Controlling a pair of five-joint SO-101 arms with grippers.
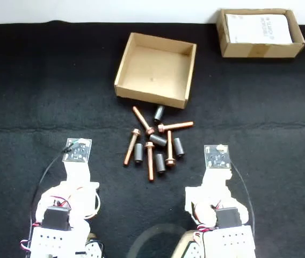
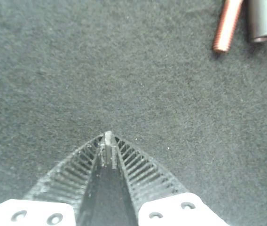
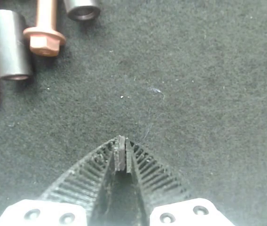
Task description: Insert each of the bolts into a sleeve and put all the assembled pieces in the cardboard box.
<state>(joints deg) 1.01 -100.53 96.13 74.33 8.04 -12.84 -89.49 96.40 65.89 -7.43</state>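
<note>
Copper-coloured flanged bolts (image 1: 150,161), five in all, lie loose on the black felt tabletop (image 1: 34,80) between the two arms and the open cardboard box (image 1: 151,97), which holds nothing.

- The leftmost bolt (image 1: 131,148) is slanted, with its head toward the box and its threaded end toward the left arm.
- A second bolt (image 1: 142,119) slants the other way, with its tip toward the box and its head in the middle of the pile.
- A third bolt (image 1: 176,126) lies crosswise, with its head inward and its tip pointing to the right arm's side.
- A fourth bolt (image 1: 151,164) runs almost straight from box to arms, head farther from the arms.
- The fifth bolt (image 1: 169,146) is parallel to the fourth, with its head nearest the arms.

Dark grey cylindrical metal sleeves (image 1: 138,152) are mixed in among the bolts, none with a bolt inside.

- One sleeve (image 1: 158,113) lies closest to the box.
- One sleeve (image 1: 158,140) lies slantwise in the middle.
- Three have their long axes running from box to arms; the other two of these are at (image 1: 160,163) and (image 1: 179,147).

The left gripper (image 2: 108,139) has its fingers pressed together around nothing. It sits over bare felt, with a bolt's threaded end (image 2: 227,26) and a sleeve's end (image 2: 265,21) off to one side. The right gripper (image 3: 121,141) is likewise closed and holds nothing. A sleeve (image 3: 9,44) and a bolt head (image 3: 44,40) lie beside each other ahead of it.

A smaller cardboard box (image 1: 249,51) holding a white sheet (image 1: 259,28) stands at the far right of the tabletop.
</note>
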